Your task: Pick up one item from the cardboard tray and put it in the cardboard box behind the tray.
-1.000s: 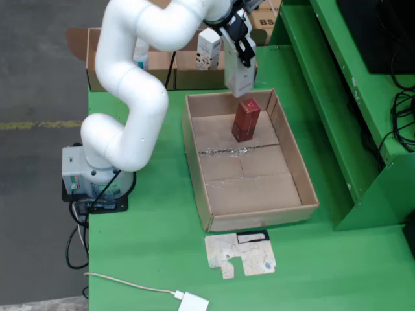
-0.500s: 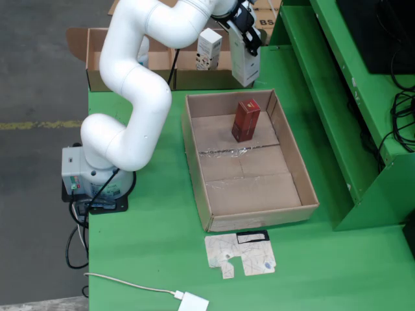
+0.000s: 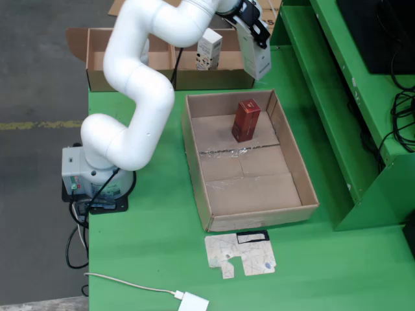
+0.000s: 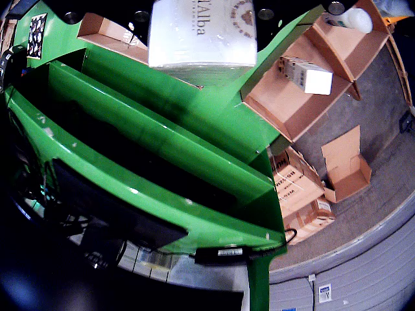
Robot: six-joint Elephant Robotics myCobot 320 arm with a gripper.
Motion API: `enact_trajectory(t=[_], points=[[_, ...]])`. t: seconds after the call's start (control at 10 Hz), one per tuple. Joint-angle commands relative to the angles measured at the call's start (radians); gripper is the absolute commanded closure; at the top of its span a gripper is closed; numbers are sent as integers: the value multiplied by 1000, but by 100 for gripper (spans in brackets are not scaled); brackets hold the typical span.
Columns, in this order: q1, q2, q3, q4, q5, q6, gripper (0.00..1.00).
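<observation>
— Where's the item now?

— The gripper (image 3: 249, 23) is clamped on a white carton (image 3: 255, 55), hanging tilted just past the tray's (image 3: 295, 168) far edge, by the right end of the cardboard box (image 3: 194, 76). A red carton (image 3: 246, 119) stands in the tray.

— Does it look tricky to carry?

— I'd guess not. Light, stiff cardboard, likely a bit glossy, so it could slip or dent under hard squeezing. The wrist view shows its printed face (image 4: 201, 32) right under the camera. Flat opposite sides near the top seem the sensible hold.
</observation>
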Motion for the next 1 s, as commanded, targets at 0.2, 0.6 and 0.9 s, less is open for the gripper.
enact_trajectory(t=[0.2,0.6,0.9], points=[[108,-247,23,781,-373,-240,100],[151,-310,23,782,-374,-211,100],[164,-307,23,782,-374,-293,100]])
